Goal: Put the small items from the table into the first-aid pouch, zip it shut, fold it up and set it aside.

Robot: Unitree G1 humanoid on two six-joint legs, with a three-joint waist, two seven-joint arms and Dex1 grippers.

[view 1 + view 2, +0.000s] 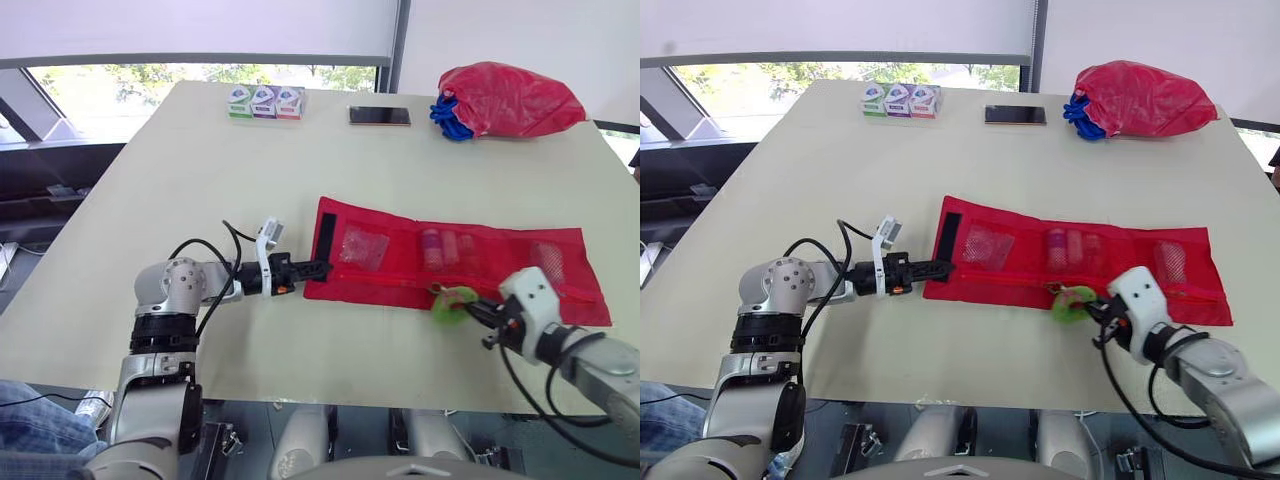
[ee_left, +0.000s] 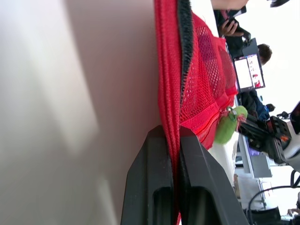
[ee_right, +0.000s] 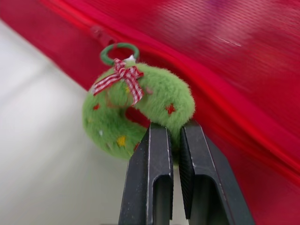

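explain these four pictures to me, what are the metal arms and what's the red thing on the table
This is a two-armed robot. The wide pictures come from its head camera, looking down at a table; the close-ups from a camera on each wrist. On the table lies an unfolded red mesh pouch, with a phone, three small boxes and a red bag at the far edge. The left tool pinches the pouch's end; the right tool pinches a green plush wreath on its zipper.

The table (image 1: 200,180) bears the pouch (image 1: 480,262), a phone (image 1: 379,116), three boxes (image 1: 265,102) and a red bag (image 1: 510,98).
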